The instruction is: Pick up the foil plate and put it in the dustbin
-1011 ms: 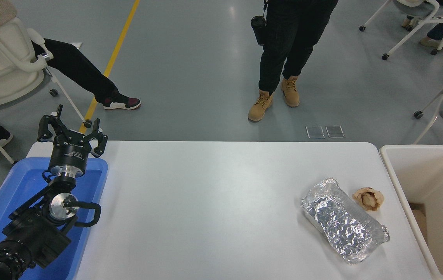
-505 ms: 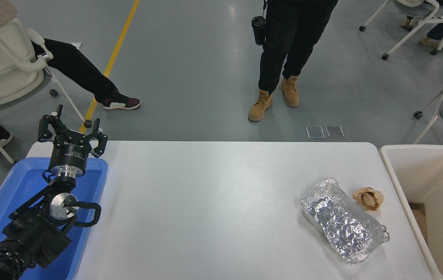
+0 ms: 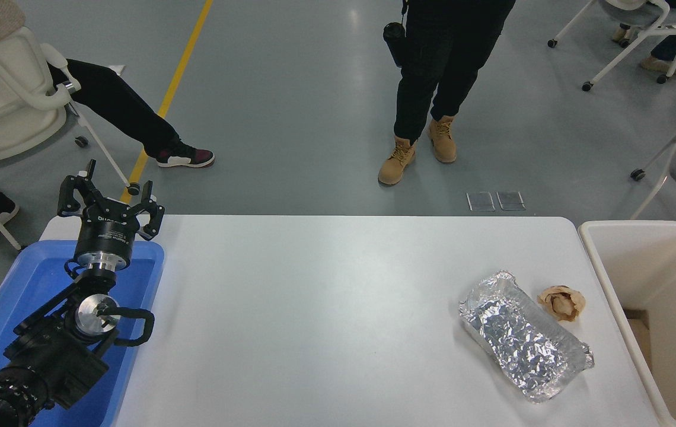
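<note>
nothing moved: foil plate [image 3: 525, 343] rests beside dustbin [image 3: 640, 284].

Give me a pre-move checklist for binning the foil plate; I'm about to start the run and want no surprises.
1. Foil plate lies flat on the table, nothing on it: ok.
2. Dustbin beside the table's right end, mouth unobstructed: ok.
3. Brown paper wad sits close beside the plate and could get nudged: not ok.
4. Left claw parked over the blue tray, open, far from the plate: ok.
5. Right claw ready: cannot tell, out of view.
</note>
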### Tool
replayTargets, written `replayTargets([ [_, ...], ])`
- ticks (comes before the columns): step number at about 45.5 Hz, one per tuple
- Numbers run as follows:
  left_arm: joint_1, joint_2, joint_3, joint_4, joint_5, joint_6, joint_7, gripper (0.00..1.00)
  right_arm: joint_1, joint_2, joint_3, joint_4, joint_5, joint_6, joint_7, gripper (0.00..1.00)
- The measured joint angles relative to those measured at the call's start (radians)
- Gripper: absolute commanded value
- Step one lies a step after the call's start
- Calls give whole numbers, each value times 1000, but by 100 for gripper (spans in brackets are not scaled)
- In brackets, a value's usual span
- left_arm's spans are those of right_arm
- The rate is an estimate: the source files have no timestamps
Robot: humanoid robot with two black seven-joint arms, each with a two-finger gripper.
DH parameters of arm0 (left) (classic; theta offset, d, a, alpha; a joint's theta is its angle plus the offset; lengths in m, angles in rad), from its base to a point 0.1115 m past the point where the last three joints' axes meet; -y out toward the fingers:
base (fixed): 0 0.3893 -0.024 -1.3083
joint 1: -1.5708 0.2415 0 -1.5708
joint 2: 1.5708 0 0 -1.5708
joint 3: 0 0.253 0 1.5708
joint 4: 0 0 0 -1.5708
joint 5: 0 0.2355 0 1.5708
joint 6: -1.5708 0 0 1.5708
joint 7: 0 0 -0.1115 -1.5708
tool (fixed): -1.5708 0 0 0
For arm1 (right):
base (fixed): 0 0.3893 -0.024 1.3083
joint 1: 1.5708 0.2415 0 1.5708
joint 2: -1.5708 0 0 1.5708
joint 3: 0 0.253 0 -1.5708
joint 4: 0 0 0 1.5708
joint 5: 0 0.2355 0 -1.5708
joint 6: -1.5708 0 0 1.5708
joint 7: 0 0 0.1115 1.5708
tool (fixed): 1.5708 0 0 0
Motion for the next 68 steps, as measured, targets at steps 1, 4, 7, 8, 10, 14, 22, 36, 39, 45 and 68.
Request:
replayTargets([
  [1,0,0,0,0,0,0,0,99,4,0,-1,0,-1,0,0,0],
  [4,0,0,0,0,0,0,0,99,23,-1,-6,1,-5,1,0,0],
  [7,0,0,0,0,0,0,0,99,42,-3,-19,2,-8,2,-1,0],
  [8,0,0,0,0,0,0,0,99,49,-3,-23,2,-8,2,-1,0],
  [10,0,0,0,0,0,0,0,99,64,-4,-36,3,-9,3,-1,0],
  [14,0,0,0,0,0,0,1,99,106,-6,-73,13,-13,5,-3,0],
  [22,-1,0,0,-1,0,0,1,99,211,-29,-178,76,-31,9,-5,0],
  [36,-1,1,0,-1,0,0,1,99,498,-141,-451,397,-63,11,-5,0],
  [39,-1,1,0,-1,0,0,1,99,574,-162,-516,496,-67,11,-4,0],
  [45,-1,1,0,-1,0,0,1,99,728,-195,-627,700,-90,12,-3,6],
  [68,-1,1,0,-1,0,0,0,99,1094,-280,-747,1172,-147,14,-3,100],
])
